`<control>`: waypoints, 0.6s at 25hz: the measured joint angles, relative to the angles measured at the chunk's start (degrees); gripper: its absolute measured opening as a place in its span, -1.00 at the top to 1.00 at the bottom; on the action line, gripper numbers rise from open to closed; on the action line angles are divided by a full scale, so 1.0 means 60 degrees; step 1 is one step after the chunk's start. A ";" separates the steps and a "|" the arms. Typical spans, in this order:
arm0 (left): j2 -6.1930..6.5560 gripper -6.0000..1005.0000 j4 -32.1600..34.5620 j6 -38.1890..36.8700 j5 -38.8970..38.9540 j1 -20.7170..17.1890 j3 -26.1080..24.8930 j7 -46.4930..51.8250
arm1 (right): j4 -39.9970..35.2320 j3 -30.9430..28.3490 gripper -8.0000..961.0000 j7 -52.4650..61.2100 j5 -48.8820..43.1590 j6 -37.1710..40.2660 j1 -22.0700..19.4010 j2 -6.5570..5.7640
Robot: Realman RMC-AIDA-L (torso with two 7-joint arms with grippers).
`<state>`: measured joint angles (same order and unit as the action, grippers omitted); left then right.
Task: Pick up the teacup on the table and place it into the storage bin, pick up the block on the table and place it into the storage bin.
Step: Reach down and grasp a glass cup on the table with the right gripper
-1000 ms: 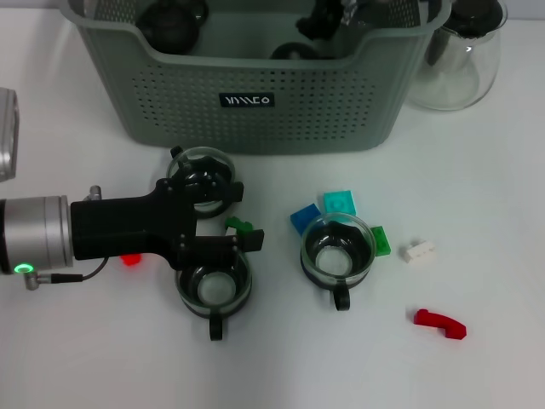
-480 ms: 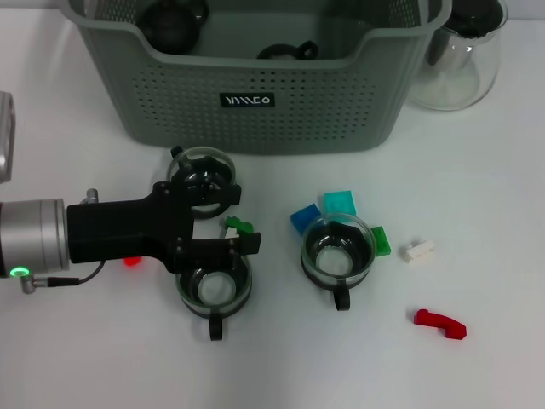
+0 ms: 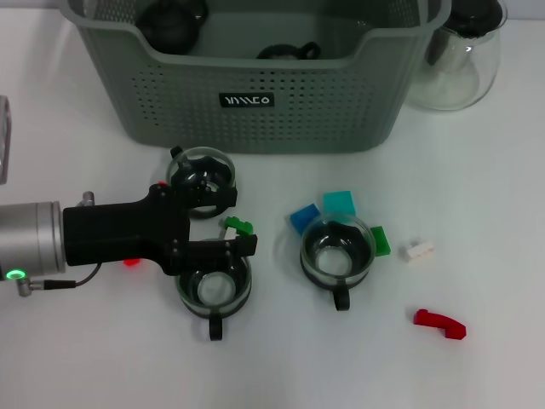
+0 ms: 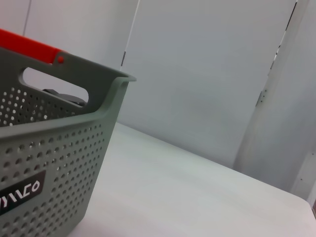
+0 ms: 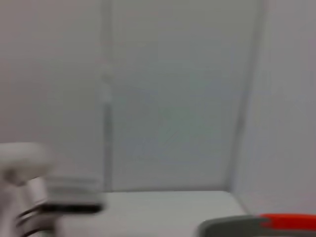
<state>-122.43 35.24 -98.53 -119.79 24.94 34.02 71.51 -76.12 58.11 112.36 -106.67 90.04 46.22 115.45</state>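
Two teacups point(image 3: 203, 169) point(image 3: 214, 288) are sitting beside the left gripper point(image 3: 232, 224), its jaws open well above a green block point(image 3: 238, 226), near the storage bin point(image 3: 255, 102) on the surface point(image 3: 477, 196).

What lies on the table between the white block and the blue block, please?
In the head view, a glass teacup sits between the blue block and the white block, with a green block touching the cup's side toward the white one.
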 joint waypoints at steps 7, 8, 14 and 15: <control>0.0015 -0.62 0.0000 -0.0005 0.0000 0.0003 -0.0002 -0.0032 | 0.0810 -0.0563 -0.17 -0.1340 -0.0003 0.2846 -0.0694 -0.0200; 0.0015 -0.62 0.0000 -0.0006 0.0000 0.0003 -0.0002 -0.0036 | 0.0897 -0.0564 -0.17 -0.1374 -0.0256 0.3084 -0.0747 -0.0202; 0.0015 -0.62 0.0001 -0.0013 0.0000 0.0003 -0.0001 -0.0050 | 0.1011 -0.0463 -0.16 -0.0877 -0.2551 0.3574 -0.0829 -0.0073; 0.0016 -0.62 0.0011 -0.0013 0.0000 0.0003 -0.0002 -0.0051 | 0.1013 -0.0417 -0.16 -0.0709 -0.2916 0.3582 -0.0774 -0.0045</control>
<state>-122.34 35.31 -98.61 -119.80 24.96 34.01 71.21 -70.05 55.61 108.11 -124.17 111.53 41.57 115.18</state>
